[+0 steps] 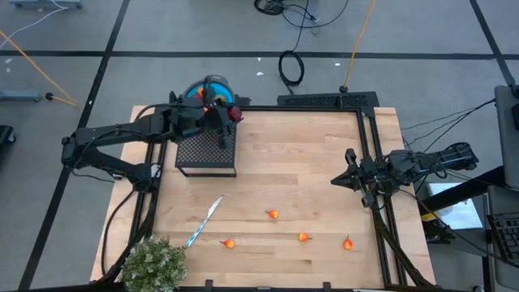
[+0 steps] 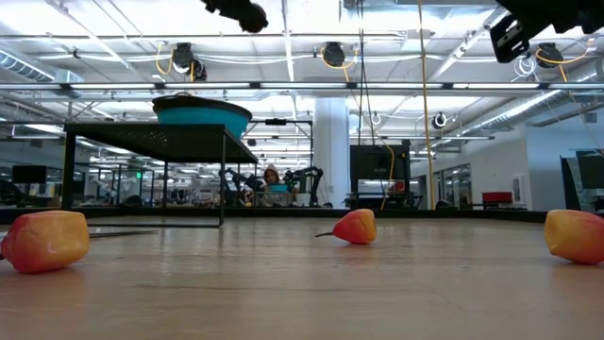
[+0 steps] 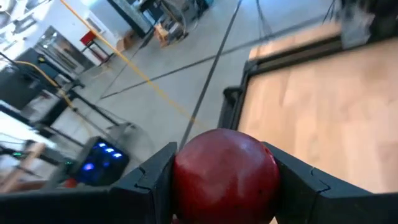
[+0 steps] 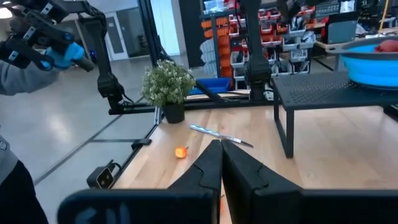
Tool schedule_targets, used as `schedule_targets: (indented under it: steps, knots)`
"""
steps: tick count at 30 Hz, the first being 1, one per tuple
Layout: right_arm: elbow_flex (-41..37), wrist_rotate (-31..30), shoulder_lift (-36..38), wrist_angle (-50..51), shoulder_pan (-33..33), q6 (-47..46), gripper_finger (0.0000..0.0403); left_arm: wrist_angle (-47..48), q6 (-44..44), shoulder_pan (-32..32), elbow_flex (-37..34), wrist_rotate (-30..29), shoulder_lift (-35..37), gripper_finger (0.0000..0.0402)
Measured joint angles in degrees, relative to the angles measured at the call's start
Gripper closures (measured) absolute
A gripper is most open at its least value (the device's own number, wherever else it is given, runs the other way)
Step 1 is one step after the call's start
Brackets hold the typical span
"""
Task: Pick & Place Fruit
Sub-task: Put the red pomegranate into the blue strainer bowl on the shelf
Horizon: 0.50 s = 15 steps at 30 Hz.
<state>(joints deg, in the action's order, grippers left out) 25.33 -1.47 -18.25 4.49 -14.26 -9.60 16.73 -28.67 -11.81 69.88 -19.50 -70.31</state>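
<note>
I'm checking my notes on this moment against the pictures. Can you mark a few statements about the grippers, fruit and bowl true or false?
1. The left gripper holds a dark red ball. True.
2. The right gripper is wide open. False: its fingers are shut, holding nothing.
3. Four small orange fruits lie on the table. True.
4. The blue bowl sits directly on the table. False: it rests on a black mesh stand.
5. The knife lies inside the bowl. False: it lies on the table near the plant.

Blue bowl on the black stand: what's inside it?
The blue bowl on the black stand holds several pieces, orange, pinkish red and yellow-green; the left gripper partly covers it from above.
</note>
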Motion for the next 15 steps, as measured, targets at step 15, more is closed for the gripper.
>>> schedule_targets:
  steps: [15]
  knots:
    - [-2.4,-1.7,6.2,0.0,0.0,-0.2,0.0403,0.7,14.9,-2.8,0.0,-6.3,-1.8,0.0206]
